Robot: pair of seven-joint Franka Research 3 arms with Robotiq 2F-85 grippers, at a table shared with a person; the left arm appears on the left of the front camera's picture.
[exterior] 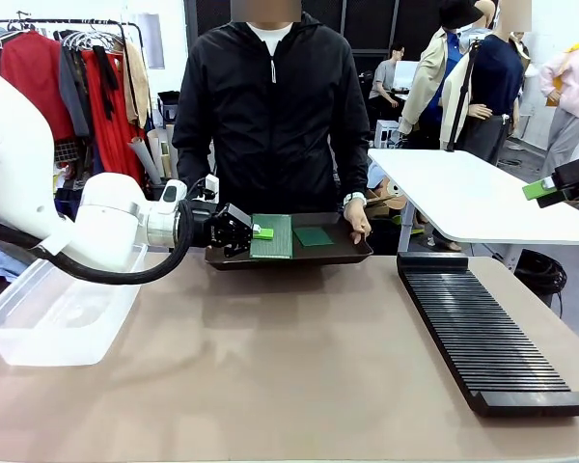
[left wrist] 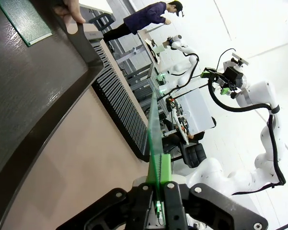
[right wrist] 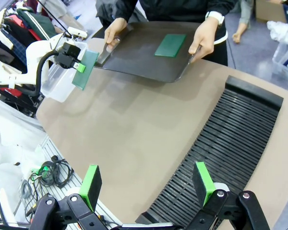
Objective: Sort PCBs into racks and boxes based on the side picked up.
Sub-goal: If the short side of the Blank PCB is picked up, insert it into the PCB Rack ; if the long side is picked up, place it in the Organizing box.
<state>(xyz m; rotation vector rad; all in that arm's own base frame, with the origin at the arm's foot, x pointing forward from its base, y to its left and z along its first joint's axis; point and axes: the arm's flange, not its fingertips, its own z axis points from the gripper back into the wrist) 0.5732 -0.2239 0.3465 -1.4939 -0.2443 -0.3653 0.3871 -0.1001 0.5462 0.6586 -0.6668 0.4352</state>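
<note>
Over at the left end of the tray (exterior: 343, 249), got the left gripper (exterior: 256, 232) clamped on the edge of one PCB (exterior: 273, 236), board held just off the rim (guessing to swing away without scraping). Got a second PCB (exterior: 313, 235) lying flat on the tray, kept level by a person's hands (exterior: 357, 220) for easy reach. Parked wide open over the rack (exterior: 482, 338): right gripper (right wrist: 147, 183), probably waiting. Clear box (exterior: 48, 338) off left, ready for whichever side.
</note>
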